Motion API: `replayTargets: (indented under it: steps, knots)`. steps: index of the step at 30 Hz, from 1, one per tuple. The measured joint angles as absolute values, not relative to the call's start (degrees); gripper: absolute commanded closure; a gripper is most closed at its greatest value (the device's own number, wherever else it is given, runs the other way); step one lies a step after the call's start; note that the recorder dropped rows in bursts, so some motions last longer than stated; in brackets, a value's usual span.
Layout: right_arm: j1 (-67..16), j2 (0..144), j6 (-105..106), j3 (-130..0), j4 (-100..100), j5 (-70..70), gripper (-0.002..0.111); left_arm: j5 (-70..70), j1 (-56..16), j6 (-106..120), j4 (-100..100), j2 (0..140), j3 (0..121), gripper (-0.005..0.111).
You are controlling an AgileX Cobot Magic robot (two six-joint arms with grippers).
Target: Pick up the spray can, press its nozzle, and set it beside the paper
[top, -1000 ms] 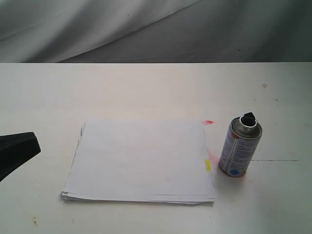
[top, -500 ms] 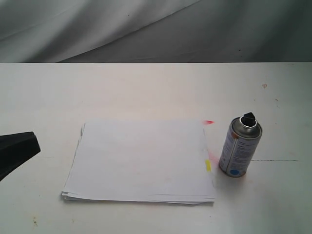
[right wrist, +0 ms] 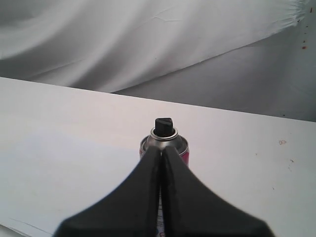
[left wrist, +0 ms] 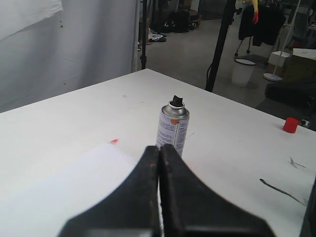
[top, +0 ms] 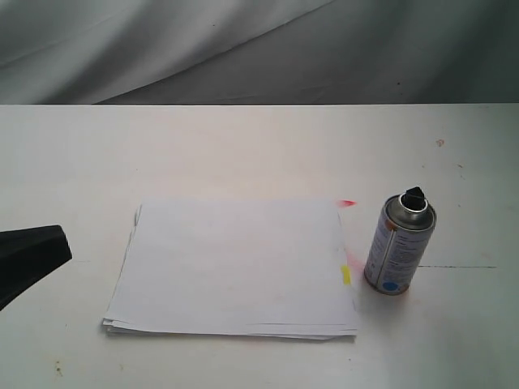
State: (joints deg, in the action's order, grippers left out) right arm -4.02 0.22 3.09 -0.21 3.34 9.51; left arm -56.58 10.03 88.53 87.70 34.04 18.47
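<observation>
The silver spray can stands upright on the white table, just right of the paper, its black nozzle on top. The stack carries a yellow tab and a red mark on the edge nearest the can. My left gripper shows at the far left edge of the exterior view, well left of the paper; the left wrist view has it shut and empty, with the can beyond. My right gripper is shut and empty, with the can just beyond its tips; it is outside the exterior view.
A grey-white cloth backdrop hangs behind the table's far edge. A thin dark line crosses the tabletop right of the can. In the left wrist view a red cap lies near the table edge, with stands and room clutter beyond.
My left gripper has shifted slightly right and down at the left edge of the exterior view. The can and the paper have not moved.
</observation>
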Motion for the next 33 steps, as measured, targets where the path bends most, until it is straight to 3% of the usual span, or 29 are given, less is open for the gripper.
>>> replayTargets:
  steps: [10,15,22,33]
  knots:
    - [-4.0,0.2,3.1,-0.2,3.2,9.5,0.108,-55.2,10.0,89.7,88.6,33.8,18.5,0.107]
    - [-4.0,0.2,3.1,-0.2,3.1,9.5,0.108,-43.9,10.0,86.0,88.2,31.5,18.8,0.107]
    - [-4.0,0.2,3.1,-0.2,3.1,9.5,0.108,-26.9,10.0,65.5,69.6,25.3,19.4,0.107]
    - [-4.0,0.2,3.1,-0.2,3.1,9.5,0.108,-20.5,10.0,29.0,30.0,17.3,15.6,0.107]
